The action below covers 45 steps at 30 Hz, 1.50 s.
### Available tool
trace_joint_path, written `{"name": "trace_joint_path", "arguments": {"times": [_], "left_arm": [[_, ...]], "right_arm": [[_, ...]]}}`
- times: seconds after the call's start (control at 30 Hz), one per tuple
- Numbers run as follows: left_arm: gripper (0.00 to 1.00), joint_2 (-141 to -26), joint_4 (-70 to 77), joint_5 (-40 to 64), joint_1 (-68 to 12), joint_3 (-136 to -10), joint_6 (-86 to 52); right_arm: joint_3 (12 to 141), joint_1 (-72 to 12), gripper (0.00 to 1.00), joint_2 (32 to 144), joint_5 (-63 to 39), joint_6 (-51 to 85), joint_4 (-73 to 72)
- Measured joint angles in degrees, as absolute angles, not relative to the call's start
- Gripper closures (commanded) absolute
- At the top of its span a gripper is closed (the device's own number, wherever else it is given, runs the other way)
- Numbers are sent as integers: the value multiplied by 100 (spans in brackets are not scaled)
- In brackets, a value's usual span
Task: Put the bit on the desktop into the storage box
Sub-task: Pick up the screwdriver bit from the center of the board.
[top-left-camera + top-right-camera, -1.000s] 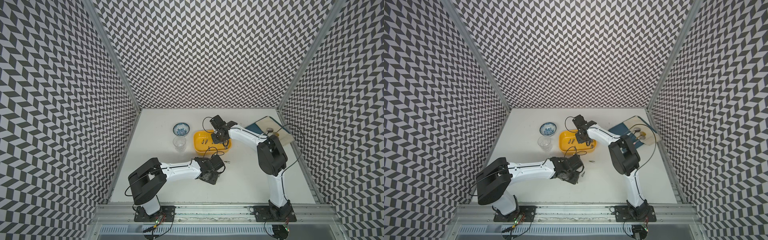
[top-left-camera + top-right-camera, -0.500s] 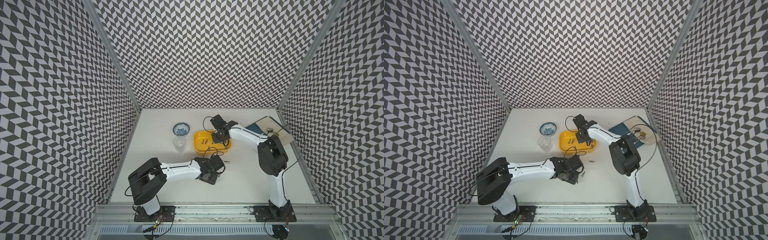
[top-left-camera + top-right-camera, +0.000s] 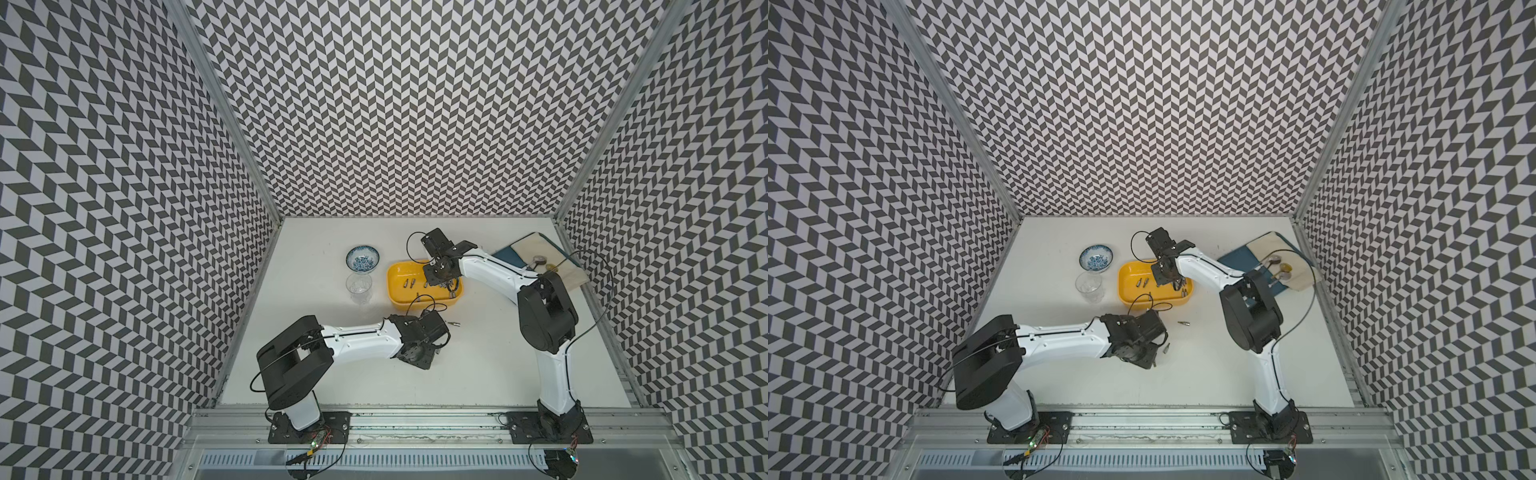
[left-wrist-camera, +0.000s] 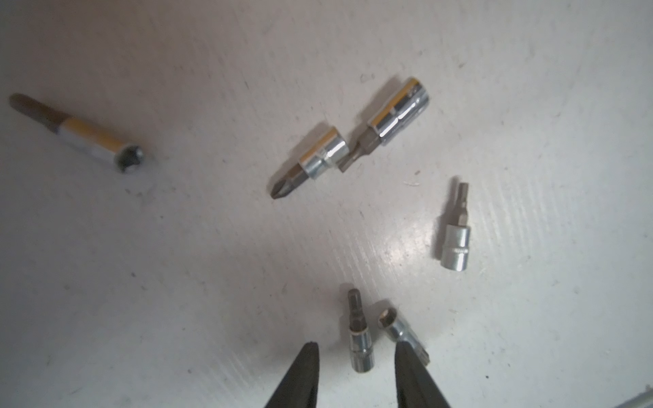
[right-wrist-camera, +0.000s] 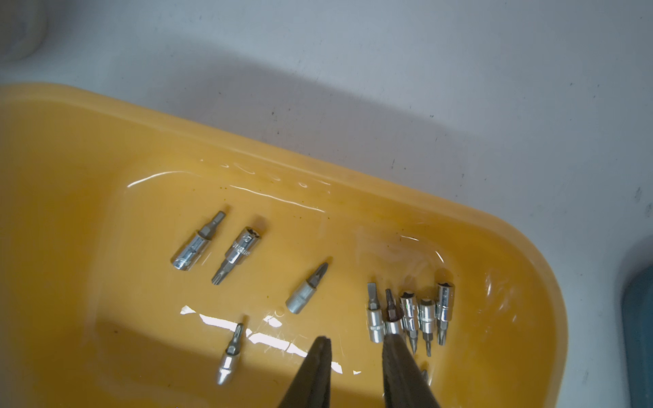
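The storage box [image 3: 400, 277] is a shallow yellow bin at mid-table, seen in both top views, with several bits lying in it [image 5: 305, 289]. Several more bits lie on the white desktop in the left wrist view. My left gripper [image 4: 357, 348] is open and low over the desktop, in front of the box. One short bit [image 4: 359, 339] lies between its fingers without touching either. A second bit [image 4: 392, 323] lies partly behind one fingertip. A loose bit [image 3: 453, 322] shows beside the left wrist. My right gripper [image 5: 357, 341] is open over the box floor with nothing between its fingers.
A blue-patterned bowl [image 3: 363, 259] and a clear glass [image 3: 359, 286] stand left of the box. A blue tray [image 3: 509, 255] with a cloth and spoons lies at the back right. A longer bit [image 4: 77, 132] lies apart from the others. Patterned walls enclose the table.
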<state>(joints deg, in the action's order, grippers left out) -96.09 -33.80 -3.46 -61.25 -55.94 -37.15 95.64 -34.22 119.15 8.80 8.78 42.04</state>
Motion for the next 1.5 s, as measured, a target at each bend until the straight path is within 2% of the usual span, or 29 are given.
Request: {"name": "trace_joint_path", "arguments": {"times": [0.5,1.03,1.13,1.4,1.5], "left_arm": [[66,-9859,-3599,-519,-6139,-5749,-3673],[78,-10044,-3765,-633,-6180,-5964,-3566],[81,-10036,-3765,-639,-6206,-5948,-3566],[100,-9998,-3734,-631,-6228,-5907,-3594],[100,-9994,-3732,-628,-6228,-5907,-3592]], "right_arm": [[9561,-3422,71,11828,882,878,4228],[9480,-3422,69,11179,965,967,4281],[9459,-3422,69,11052,969,1013,4355],[9006,-3422,66,10390,967,1194,4390],[8630,-3422,63,10033,963,1313,4388]]}}
